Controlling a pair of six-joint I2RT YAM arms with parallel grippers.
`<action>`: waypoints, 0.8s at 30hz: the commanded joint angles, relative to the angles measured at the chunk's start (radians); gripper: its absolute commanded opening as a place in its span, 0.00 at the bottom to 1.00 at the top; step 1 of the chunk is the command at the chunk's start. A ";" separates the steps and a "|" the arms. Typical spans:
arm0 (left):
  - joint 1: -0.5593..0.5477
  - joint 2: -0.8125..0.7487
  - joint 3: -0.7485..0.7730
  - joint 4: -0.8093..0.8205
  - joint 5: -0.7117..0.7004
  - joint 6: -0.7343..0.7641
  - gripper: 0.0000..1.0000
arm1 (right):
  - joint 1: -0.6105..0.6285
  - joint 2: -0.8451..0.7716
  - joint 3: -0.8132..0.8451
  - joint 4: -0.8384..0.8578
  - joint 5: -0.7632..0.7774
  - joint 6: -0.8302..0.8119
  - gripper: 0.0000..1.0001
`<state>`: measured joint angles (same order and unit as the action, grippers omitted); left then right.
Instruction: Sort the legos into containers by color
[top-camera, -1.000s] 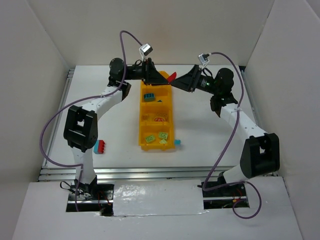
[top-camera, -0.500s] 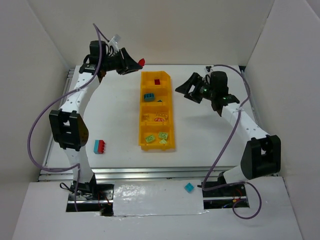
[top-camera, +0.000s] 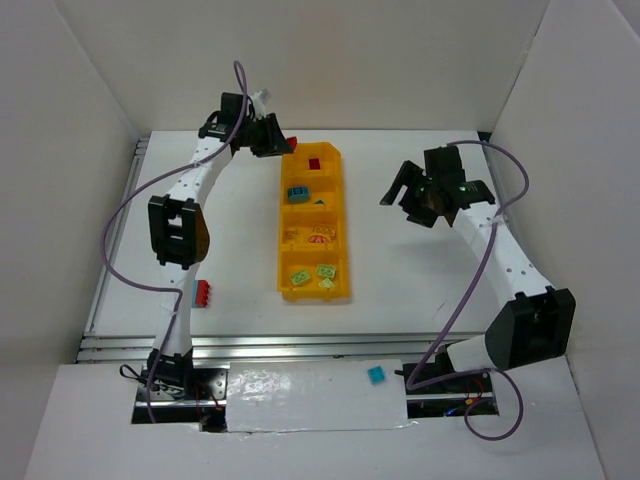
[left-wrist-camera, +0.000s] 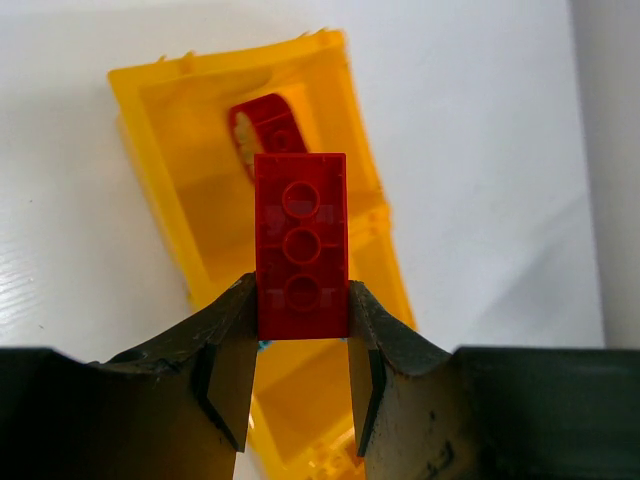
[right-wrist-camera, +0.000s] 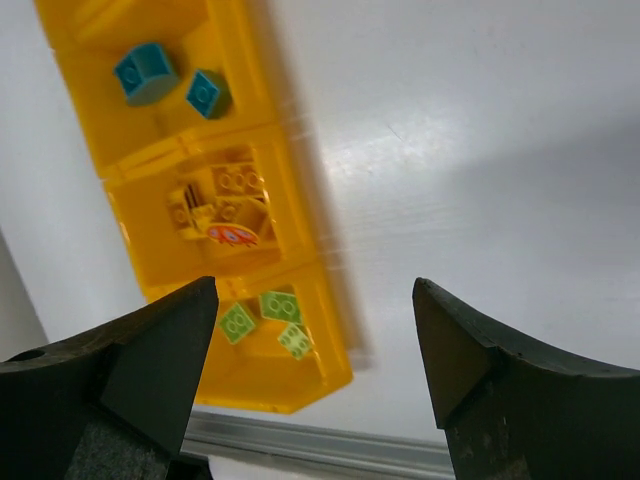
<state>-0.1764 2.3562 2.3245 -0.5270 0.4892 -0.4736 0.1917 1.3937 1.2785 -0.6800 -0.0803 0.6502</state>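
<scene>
**Lego sorting station: contents listed near to far**

Item 1: a small teal studded plastic brick (top-camera: 376, 375) is found on the white front ledge (top-camera: 300, 395), between the two arm bases and off the white counter (top-camera: 420, 300).

Item 2: a red studded plastic brick (top-camera: 204, 294), with a teal piece at its left end, is set on the counter beside the left arm, well left of the bin.

Item 3: a long yellow-orange plastic bin (top-camera: 282, 250) of four compartments is placed mid-counter.
- The nearest compartment is occupied by light green bricks (top-camera: 327, 270).
- The second is occupied by yellow bricks (top-camera: 295, 235) and a red-orange oval piece (top-camera: 320, 238).
- The third is occupied by teal bricks (top-camera: 298, 193).
- The farthest is occupied by one small red brick (top-camera: 314, 164).

Item 4: the right end effector (right-wrist-camera: 312, 290) is spread wide with nothing held, and is raised over the counter to the right of the bin.

Item 5: the left end effector (left-wrist-camera: 300, 300) is clamped on a red rectangular plastic brick (left-wrist-camera: 301, 245). The brick is gripped by its lower sides, with its hollow underside shown to the wrist camera. It is held aloft near the bin's far left corner.
</scene>
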 joint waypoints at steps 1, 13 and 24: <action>-0.028 0.024 0.039 0.059 -0.032 0.076 0.09 | 0.005 -0.056 0.038 -0.156 0.054 -0.064 0.86; -0.048 0.118 0.067 0.188 -0.087 0.032 0.44 | 0.005 -0.153 -0.062 -0.162 -0.027 -0.081 0.86; -0.048 0.063 0.056 0.211 -0.072 0.009 1.00 | 0.031 -0.188 -0.041 -0.259 -0.101 -0.243 0.87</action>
<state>-0.2268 2.4523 2.3524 -0.3710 0.3981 -0.4519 0.1974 1.2419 1.2209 -0.8978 -0.1360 0.4950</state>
